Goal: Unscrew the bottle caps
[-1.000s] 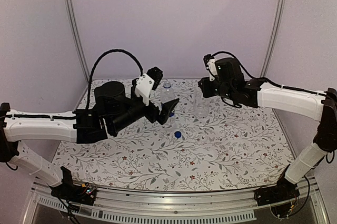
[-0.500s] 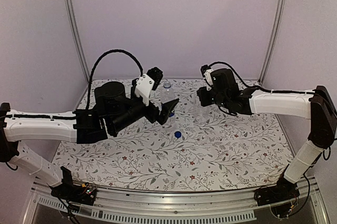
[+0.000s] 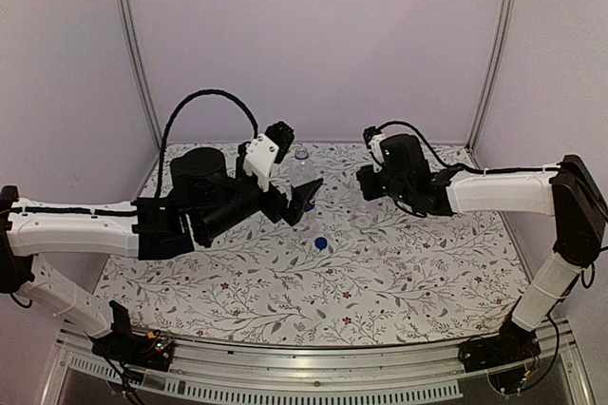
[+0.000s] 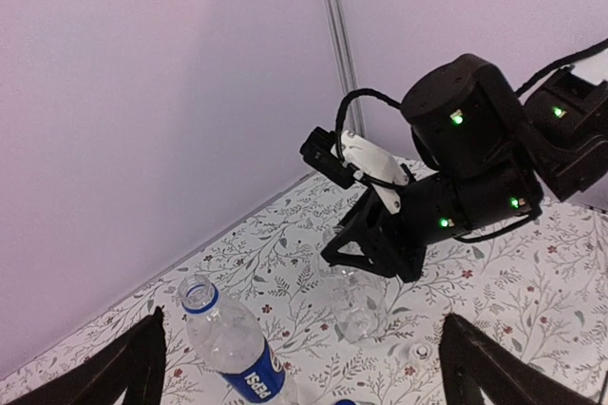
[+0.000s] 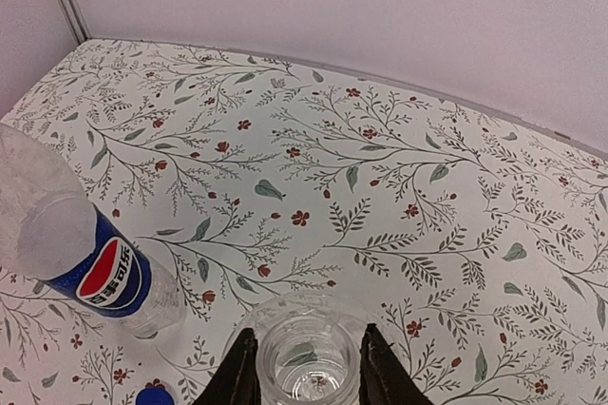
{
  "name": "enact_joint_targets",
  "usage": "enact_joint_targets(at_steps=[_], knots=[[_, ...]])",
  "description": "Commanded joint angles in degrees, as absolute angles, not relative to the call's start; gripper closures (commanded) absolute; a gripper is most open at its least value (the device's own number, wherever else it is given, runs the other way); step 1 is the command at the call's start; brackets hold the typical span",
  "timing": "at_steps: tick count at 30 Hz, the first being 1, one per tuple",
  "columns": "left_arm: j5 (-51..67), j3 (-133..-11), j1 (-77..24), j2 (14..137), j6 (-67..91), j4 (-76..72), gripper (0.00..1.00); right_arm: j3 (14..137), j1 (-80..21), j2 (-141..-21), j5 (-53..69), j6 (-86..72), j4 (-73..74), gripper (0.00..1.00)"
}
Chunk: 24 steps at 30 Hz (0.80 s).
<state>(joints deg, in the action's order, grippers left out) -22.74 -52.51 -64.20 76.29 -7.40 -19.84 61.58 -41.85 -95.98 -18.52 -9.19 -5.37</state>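
Pale lilac walls with metal corner posts point(image 3: 133, 53) close in a table point(image 3: 427, 272) covered by a white cloth printed with leafy sprigs and small red flowers.

The left gripper point(image 3: 288, 177) is spread as wide as it goes. In the left wrist view its dark fingers point(image 4: 123, 372) sit at the two bottom corners, and they hold and touch nothing. The left arm's white forearm runs level from the left edge toward the middle, with the wrist raised and aimed at the back of the table. The Pepsi bottle point(image 3: 302, 172) stands upright ahead of those open jaws. Its blue label shows the round logo, and its mouth is uncapped with a blue ring left on the neck.

The right gripper point(image 3: 365, 186) is drawn in narrow. Its fingers point(image 5: 242, 372) lie on either side of the top of the clear unlabelled bottle point(image 5: 302, 357). They grip it. The right arm rises from its base to an elbow at the right edge, and the forearm then reaches left about level, with the gripper pointing left and somewhat down. The clear bottle stands upright to the right of the Pepsi bottle, and the cloth pattern shows through its top.

The blue cap point(image 3: 321, 242) lies loose on the cloth nearer the arms, between the two bottles. What looks like a pale cap point(image 4: 415, 356) lies beside the clear bottle.
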Motion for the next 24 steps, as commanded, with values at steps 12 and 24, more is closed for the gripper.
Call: enact_joint_targets(at_steps=[12,24], knots=[[-22.6,-52.0,-63.9,76.3,-8.2,-20.5,0.0,58.5,-41.3,-95.9,-18.8,-9.7,-8.4,1.0],[-22.3,-52.2,-63.9,76.3,-8.1,-20.2,0.0,57.9,-41.3,-94.5,-18.8,-9.7,-8.0,0.78]])
